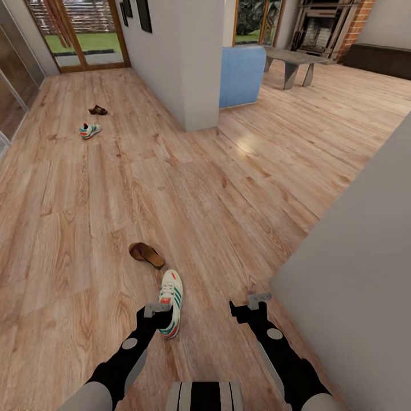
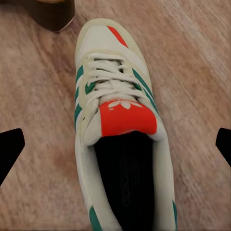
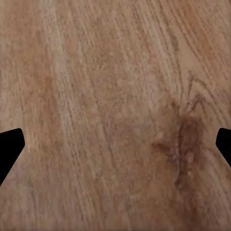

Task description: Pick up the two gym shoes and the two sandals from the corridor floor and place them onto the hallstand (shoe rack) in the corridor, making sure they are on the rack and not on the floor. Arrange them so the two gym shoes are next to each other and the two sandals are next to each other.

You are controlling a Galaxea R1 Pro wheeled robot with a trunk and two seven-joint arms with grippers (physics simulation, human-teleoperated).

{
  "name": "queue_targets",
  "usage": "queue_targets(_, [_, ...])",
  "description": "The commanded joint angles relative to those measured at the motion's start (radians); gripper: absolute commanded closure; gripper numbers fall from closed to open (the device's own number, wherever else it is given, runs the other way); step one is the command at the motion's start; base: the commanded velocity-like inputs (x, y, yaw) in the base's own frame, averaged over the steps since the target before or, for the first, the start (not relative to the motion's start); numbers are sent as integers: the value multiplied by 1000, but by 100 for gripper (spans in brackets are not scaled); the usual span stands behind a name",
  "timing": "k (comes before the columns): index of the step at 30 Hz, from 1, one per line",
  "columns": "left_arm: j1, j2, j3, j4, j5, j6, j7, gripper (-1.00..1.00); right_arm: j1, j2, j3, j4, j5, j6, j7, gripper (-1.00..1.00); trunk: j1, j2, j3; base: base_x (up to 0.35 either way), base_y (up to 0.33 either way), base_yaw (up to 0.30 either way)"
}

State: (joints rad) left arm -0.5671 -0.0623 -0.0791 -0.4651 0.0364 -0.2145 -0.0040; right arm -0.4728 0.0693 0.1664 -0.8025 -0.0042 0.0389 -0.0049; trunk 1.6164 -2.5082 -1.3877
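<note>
Corridor floor (image 1: 68, 240) of wood-grain planks is shown carrying all four items of footwear, none yet on the hallstand. Nearest the robot, one gym shoe (image 1: 170, 302) is seen lying with its long axis running roughly away from the robot, toe pointing into the corridor and heel toward the base. The left gripper (image 1: 158, 311) is held directly above the heel end of this shoe; in the left wrist view the same gym shoe (image 2: 120, 130) is framed between the two dark fingertips, which stand wide apart on either side of it and touch nothing. The fingers are thus set across the shoe's width, which is judged suitable for a descent and closure on its sides. A sandal (image 1: 146, 254) is seen just beyond the shoe's toe, lying at an angle to it. The right gripper (image 1: 249, 302) hangs beside the left one, over bare planks, likewise spread and empty, and is clearly the farther of the two from the shoe. The second gym shoe (image 1: 89, 130) and the second sandal (image 1: 97, 110) lie near each other, well down the corridor toward the glass doors (image 1: 85, 34).
</note>
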Motion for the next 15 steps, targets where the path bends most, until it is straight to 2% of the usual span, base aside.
queue_targets(1, [0,0,-2,2,4,-3,0,-100,0,0,1,-1,0,4,0,-100,0,0,-1,0,0,0])
queue_targets(12, [0,-1,-4,7,5,-3,-1,-100,-1,0,1,-2,0,4,0,-100,0,0,-3,0,0,0])
queue_targets(15, [0,-3,-4,8,5,-3,-1,-100,-1,0,1,-2,0,4,0,-100,0,0,-10,0,0,0])
